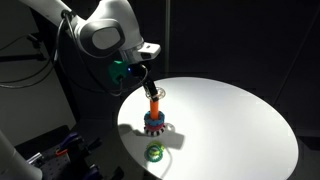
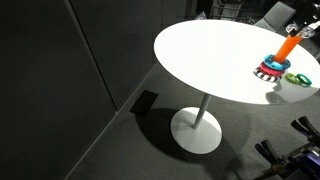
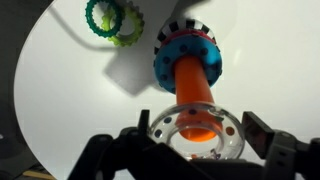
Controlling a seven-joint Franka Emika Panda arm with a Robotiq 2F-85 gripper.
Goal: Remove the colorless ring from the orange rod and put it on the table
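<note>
Fingers (image 3: 262,132): mine look closed on the colorless ring (image 3: 226,140), one on each side. The ring sits high up, so I think I am holding it.
Gripper (image 3: 196,128): right over the tip of the rod.
Colorless ring: around the top of the orange rod (image 3: 190,88), not off yet.
Doing it well: I should lift straight up, with no tilting, so the ring does not catch. Then I go to a bare spot and put it down softly.
Blue and red rings (image 3: 185,50): down at the foot of the rod.
Green ring (image 3: 112,20): flat on the table, near the foot, not touching.
Table (image 1: 230,120): round, white, bright.
Room: dark all around.
</note>
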